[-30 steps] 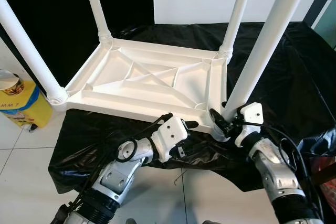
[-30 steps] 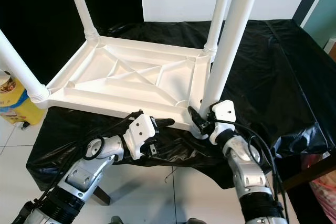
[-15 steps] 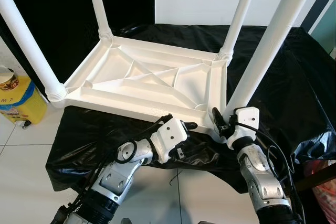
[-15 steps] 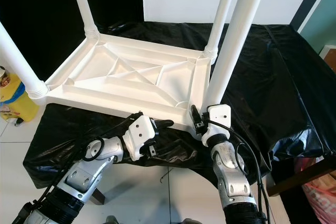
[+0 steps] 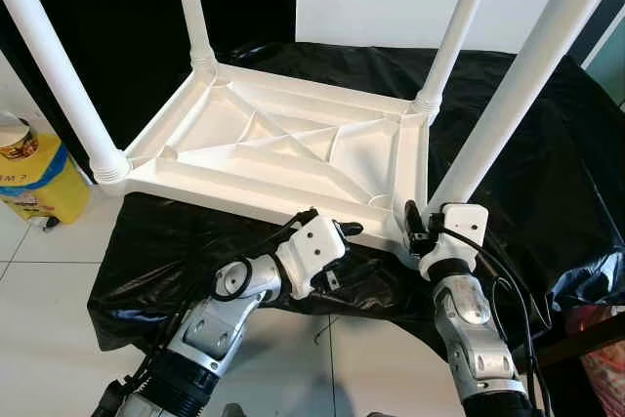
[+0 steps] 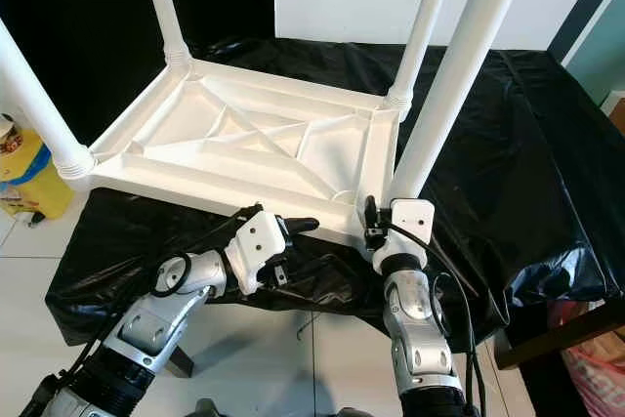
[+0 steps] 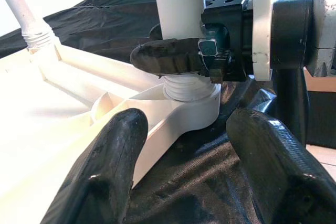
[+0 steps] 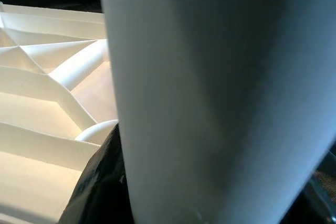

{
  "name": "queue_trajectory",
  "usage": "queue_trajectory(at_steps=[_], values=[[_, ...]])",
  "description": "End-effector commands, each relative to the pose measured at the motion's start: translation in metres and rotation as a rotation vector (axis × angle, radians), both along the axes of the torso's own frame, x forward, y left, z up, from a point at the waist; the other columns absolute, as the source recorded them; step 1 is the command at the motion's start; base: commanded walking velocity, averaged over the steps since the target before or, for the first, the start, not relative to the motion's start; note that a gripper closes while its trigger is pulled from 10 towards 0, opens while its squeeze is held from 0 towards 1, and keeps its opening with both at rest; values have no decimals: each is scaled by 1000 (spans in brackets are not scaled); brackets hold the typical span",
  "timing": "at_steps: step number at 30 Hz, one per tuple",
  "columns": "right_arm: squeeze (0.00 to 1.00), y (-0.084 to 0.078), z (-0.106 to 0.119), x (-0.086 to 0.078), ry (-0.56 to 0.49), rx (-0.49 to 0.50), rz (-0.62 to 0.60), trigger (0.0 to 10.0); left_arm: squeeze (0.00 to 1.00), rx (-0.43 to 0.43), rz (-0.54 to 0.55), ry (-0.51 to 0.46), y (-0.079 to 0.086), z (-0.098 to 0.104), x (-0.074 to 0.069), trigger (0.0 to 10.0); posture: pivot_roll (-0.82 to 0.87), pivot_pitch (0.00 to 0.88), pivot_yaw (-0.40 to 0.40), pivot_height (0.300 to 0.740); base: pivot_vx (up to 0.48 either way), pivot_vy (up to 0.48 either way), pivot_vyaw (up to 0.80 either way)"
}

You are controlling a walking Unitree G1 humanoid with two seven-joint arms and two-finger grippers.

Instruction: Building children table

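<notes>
Right gripper [image 5: 418, 229] rotated, clamping table leg [image 5: 508, 104]; left gripper [image 5: 337, 231] spread at tabletop [image 5: 283, 144] (twist squarely).

Bright, even daylight, sharp head views; right wrist view blurred, dim, too close.

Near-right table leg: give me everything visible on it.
The near-right leg is a white plastic tube, threaded at its foot, seated in the corner socket of the upturned white tabletop. It rises leaning slightly to the robot's right. The right tool is clamped on it just above the socket. The left tool sits open at the tabletop's near edge.
</notes>
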State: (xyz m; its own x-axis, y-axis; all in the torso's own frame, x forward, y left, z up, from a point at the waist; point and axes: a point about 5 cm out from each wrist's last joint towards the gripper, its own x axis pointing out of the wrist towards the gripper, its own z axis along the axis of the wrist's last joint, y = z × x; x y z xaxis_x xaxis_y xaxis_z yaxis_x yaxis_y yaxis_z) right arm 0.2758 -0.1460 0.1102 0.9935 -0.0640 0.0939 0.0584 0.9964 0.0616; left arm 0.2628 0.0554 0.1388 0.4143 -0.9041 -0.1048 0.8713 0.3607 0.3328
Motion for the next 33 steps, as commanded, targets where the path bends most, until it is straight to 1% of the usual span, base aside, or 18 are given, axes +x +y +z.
queue_trajectory(at_steps=[1, 6, 7, 10, 11, 12, 15, 17, 20, 22, 24, 25, 28, 29, 30, 31, 33], values=[[0, -7, -13, -5, 67, -5, -37, 10000, 0, -6, 25, -26, -1, 3, 1, 10000, -20, 47, -89, 740, 0, 0, 0], [0, -8, -8, -5, 44, -19, -35, 10000, 0, -3, 28, -32, 0, 4, 3, 10000, -21, 49, -89, 740, 0, 0, 0], [769, -9, -6, -5, 34, -24, -23, 10000, 0, -2, 30, -34, 0, 4, 4, 10000, -22, 49, -87, 740, 0, 0, 0], [769, -10, -5, -4, 25, -30, -15, 10000, 0, -1, 31, -34, 1, 4, 4, 10000, -21, 49, -88, 740, 0, 0, 0], [1000, -11, -2, -3, 12, -37, 4, 10000, 0, 1, 32, -35, 1, 5, 5, 10000, -20, 51, -85, 740, 0, 0, 0], [1000, -11, -2, -3, 12, -37, 4, 10000, 0, 1, 32, -35, 1, 5, 5, 10000, -20, 51, -85, 740, 0, 0, 0], [1000, -15, 4, -2, -20, -46, 67, 10000, 0, 6, 34, -38, 3, 5, 5, 10000, -18, 53, -83, 740, 0, 0, 0], [1000, -15, 4, -2, -24, -47, 76, 10000, 0, 6, 34, -39, 3, 5, 5, 10000, -18, 53, -83, 740, 0, 0, 0], [1000, -17, 8, -4, -42, -37, 146, 10000, 0, 6, 34, -39, 4, 5, 3, 10000, -18, 55, -81, 740, 0, 0, 0], [1000, -18, 9, -4, -48, -35, 168, 10000, 0, 7, 34, -39, 4, 4, 3, 10000, -18, 55, -81, 740, 0, 0, 0], [1000, -20, 10, -4, -54, -53, 233, 10000, 0, 8, 36, -39, 4, 4, 3, 10000, -20, 57, -78, 740, 0, 0, 0], [1000, -20, 10, -4, -54, -53, 233, 10000, 0, 8, 36, -39, 4, 4, 3, 10000, -20, 57, -78, 740, 0, 0, 0], [1000, -24, 12, 0, -53, -89, 309, 10000, 0, 8, 36, -38, 5, 4, 3, 10000, -22, 59, -73, 740, 0, 0, 0], [94, -26, 13, 2, -53, -97, 335, 10000, 0, 11, 34, -38, 5, 4, 3, 10000, -20, 60, -72, 740, 0, 0, 0], [94, -27, 13, 3, -52, -102, 351, 10000, 0, 14, 32, -38, 5, 4, 3, 10000, -20, 60, -72, 740, 0, 0, 0], [0, -28, 14, 5, -51, -111, 375, 10000, 0, 16, 31, -38, 5, 4, 2, 10000, -20, 61, -69, 740, 0, 0, 0], [0, -28, 15, 7, -52, -127, 413, 10000, 0, 17, 31, -38, 5, 4, 3, 10000, -17, 62, -69, 740, 0, 0, 0]])
